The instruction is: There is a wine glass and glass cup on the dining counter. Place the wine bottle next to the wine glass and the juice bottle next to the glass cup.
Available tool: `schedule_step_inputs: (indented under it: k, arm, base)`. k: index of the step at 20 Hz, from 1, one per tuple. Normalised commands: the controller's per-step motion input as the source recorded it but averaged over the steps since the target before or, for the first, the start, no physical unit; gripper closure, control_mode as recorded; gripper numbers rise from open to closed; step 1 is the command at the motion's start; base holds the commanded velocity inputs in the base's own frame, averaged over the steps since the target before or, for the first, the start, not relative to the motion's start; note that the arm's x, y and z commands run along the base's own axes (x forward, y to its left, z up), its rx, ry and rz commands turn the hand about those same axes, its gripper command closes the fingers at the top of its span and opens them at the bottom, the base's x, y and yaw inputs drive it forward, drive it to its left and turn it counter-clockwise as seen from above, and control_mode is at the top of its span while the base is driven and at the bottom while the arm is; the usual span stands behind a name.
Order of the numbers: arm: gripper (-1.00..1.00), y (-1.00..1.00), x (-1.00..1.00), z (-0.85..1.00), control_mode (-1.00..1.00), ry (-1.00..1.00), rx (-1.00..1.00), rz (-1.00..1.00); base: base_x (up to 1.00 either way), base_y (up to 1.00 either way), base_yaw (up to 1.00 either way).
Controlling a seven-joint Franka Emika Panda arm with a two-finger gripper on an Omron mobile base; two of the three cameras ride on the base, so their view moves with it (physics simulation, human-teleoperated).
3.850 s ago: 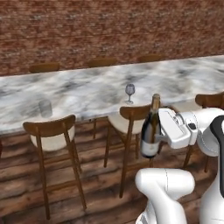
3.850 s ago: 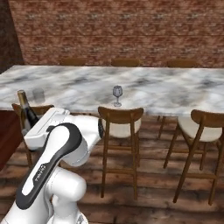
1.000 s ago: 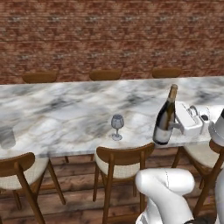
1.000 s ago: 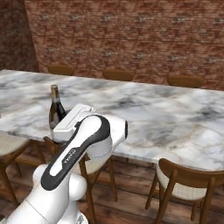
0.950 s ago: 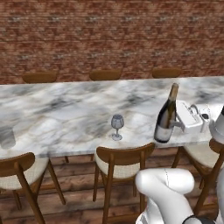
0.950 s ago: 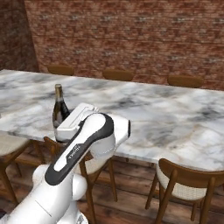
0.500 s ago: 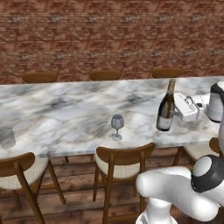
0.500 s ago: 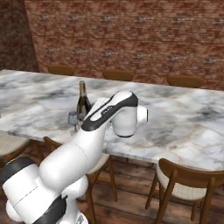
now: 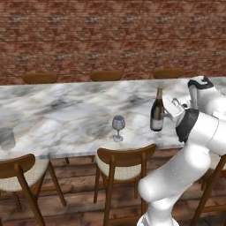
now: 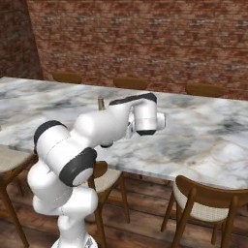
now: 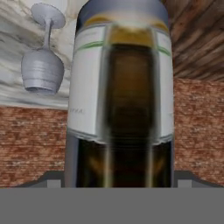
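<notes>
The wine bottle [image 9: 157,111], dark with a tan foil neck and a pale label, stands upright over the dining counter [image 9: 66,114], its base at or just above the marble. My gripper [image 9: 165,110] is shut on its body from the right. The wine glass [image 9: 118,127] stands about a hand's width to the bottle's left, near the front edge. In the hand view the wine bottle [image 11: 124,96] looms close, with the wine glass [image 11: 41,70] beside it. My arm hides all but the wine bottle's neck [image 10: 101,103] in the right base view. The glass cup [image 9: 6,139] sits far left. The juice bottle is out of view.
Wooden chairs [image 9: 123,163] are tucked under the counter's near side, another at the left [image 9: 20,174] and one at the right [image 10: 206,201]. More chair backs [image 9: 106,75] line the far side before a brick wall [image 9: 110,35].
Over the last second my arm reached out over the counter, carrying the upright wine bottle forward and slightly left toward the wine glass. Before that the base drove closer to the counter.
</notes>
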Motion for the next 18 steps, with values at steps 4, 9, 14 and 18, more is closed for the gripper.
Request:
schedule_step_inputs:
  k: [4, 9, 14, 18]
  arm:
    - [1.0, 0.11, 0.38, -0.58, -1.0, 0.0, 0.02, 0.02]
    - [1.0, 0.22, 0.45, -0.54, -1.0, 0.0, 0.03, 0.0]
    - [1.0, 0.21, 0.42, -0.33, -1.0, 0.0, 0.0, 0.0]
    - [1.0, 0.19, 0.45, -0.36, -1.0, 0.0, 0.0, 0.0]
  base:
    - [0.0, 0.0, 0.0]
    - [0.0, 0.0, 0.0]
    - [0.0, 0.0, 0.0]
    - [0.0, 0.0, 0.0]
